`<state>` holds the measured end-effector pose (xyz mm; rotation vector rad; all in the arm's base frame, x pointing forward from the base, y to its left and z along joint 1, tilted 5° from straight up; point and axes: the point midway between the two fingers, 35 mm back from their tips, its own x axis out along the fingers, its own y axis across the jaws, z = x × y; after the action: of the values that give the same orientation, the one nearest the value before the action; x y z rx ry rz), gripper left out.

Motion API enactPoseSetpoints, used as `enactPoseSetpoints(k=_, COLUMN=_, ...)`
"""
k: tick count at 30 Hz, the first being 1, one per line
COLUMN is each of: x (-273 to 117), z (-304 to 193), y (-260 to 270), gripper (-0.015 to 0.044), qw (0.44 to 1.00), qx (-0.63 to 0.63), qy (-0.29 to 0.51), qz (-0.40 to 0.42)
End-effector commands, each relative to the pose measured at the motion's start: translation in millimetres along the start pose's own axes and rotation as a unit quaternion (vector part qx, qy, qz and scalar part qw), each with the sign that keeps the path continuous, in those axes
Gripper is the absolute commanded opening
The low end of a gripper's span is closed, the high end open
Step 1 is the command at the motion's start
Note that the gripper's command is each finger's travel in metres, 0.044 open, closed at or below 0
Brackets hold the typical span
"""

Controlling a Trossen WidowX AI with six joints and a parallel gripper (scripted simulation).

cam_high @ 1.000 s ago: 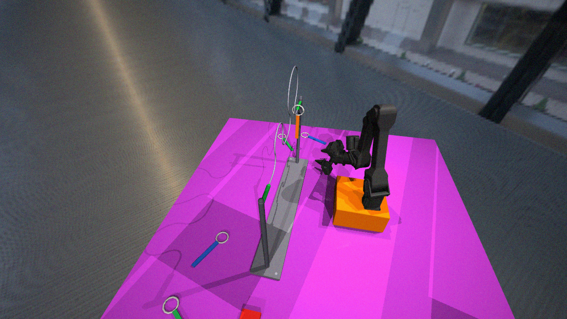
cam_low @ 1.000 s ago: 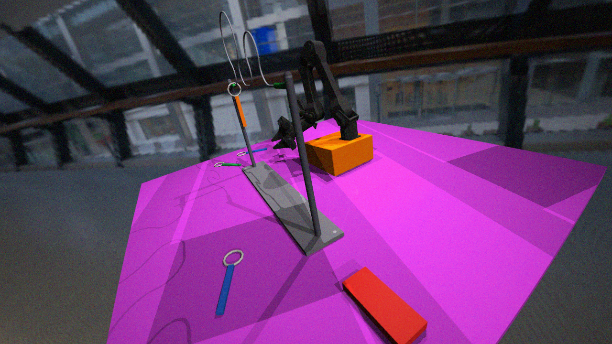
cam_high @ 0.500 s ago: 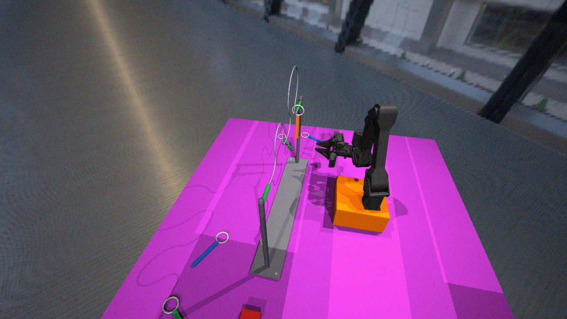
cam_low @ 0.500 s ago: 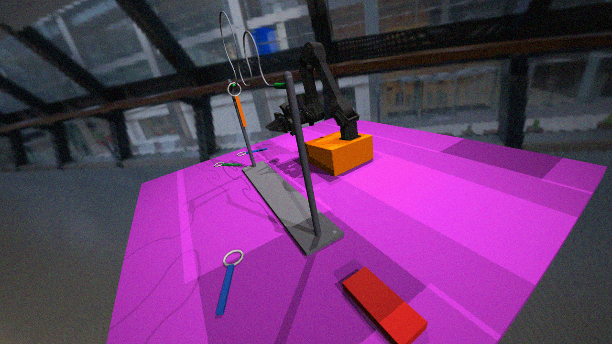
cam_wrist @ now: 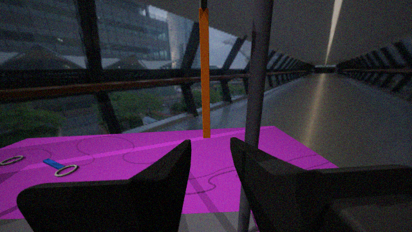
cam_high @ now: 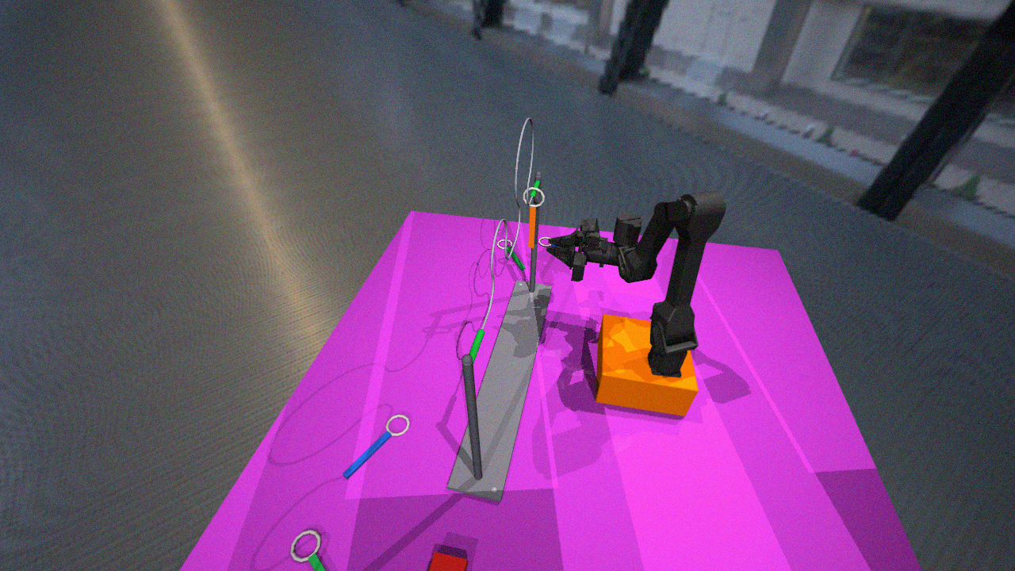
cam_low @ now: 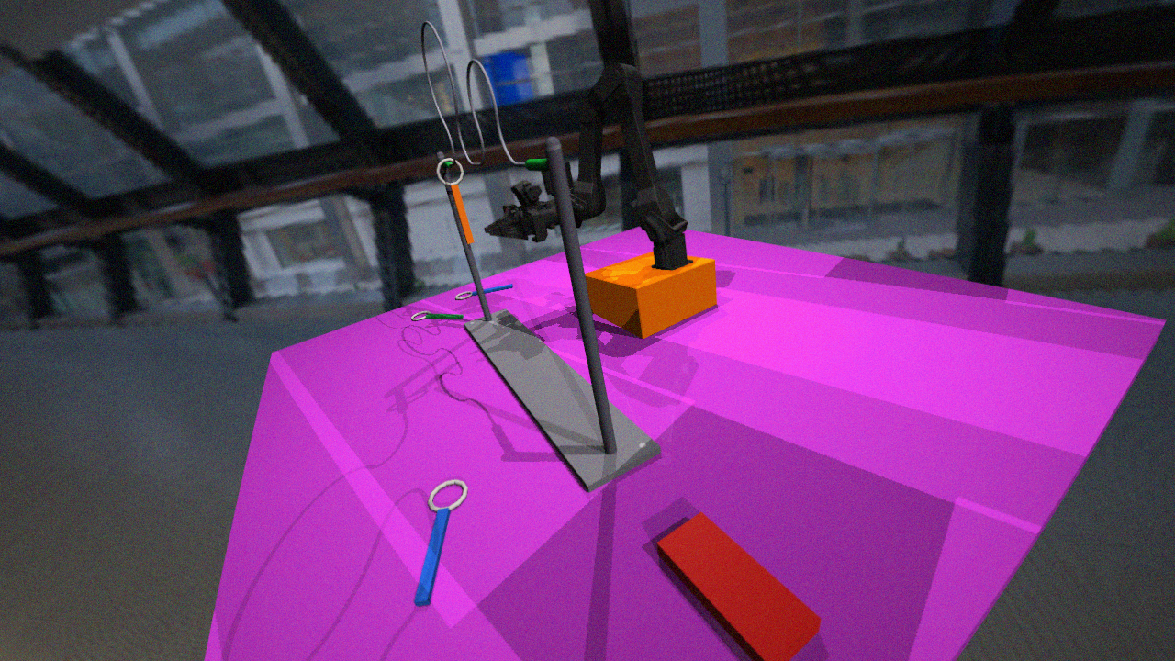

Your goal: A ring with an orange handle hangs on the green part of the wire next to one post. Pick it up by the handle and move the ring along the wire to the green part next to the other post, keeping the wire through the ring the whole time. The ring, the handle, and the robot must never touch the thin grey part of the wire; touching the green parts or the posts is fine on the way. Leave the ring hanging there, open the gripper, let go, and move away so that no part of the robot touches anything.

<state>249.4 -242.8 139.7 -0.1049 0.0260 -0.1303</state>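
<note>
The ring [cam_high: 524,197] [cam_low: 438,172] hangs on the green part of the wire at the far post [cam_high: 534,273] [cam_low: 479,287] [cam_wrist: 257,64]. Its orange handle [cam_high: 532,227] [cam_low: 462,215] [cam_wrist: 205,74] points down beside that post. My gripper [cam_high: 550,245] [cam_low: 487,229] [cam_wrist: 210,143] is partly open and empty, on the arm's side of the handle. In the wrist view the handle's lower end shows just above the gap between the fingertips, and the post shows behind the right finger. The other green part [cam_high: 476,346] [cam_low: 535,164] is at the near post [cam_high: 473,419] [cam_low: 585,329]. The ring is out of the wrist view.
The thin grey wire loops above and beyond the grey base plate [cam_high: 496,411] [cam_low: 533,386]. The arm stands on an orange block [cam_high: 638,390] [cam_low: 673,296]. A red block [cam_low: 739,588] and a blue-handled ring [cam_high: 366,455] [cam_low: 432,557] lie on the table.
</note>
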Motion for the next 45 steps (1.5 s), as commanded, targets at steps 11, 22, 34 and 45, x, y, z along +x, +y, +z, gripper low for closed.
enactPoseSetpoints(k=11, x=17.0, z=2.9, y=-2.2, gripper=0.0160, qw=1.000, qx=0.005, qy=0.000, qz=-0.003)
enactPoseSetpoints(k=22, x=34.2, z=3.3, y=-2.5, gripper=0.0160, qw=1.000, qx=0.005, qy=0.000, qz=-0.003)
enactPoseSetpoints(k=34, x=53.3, z=3.8, y=-1.3, gripper=0.0160, qw=1.000, qx=0.005, qy=-0.001, qz=-0.004)
enactPoseSetpoints(k=45, x=71.1, z=4.1, y=1.3, gripper=0.0160, qw=1.000, qx=0.005, qy=-0.002, qz=-0.004)
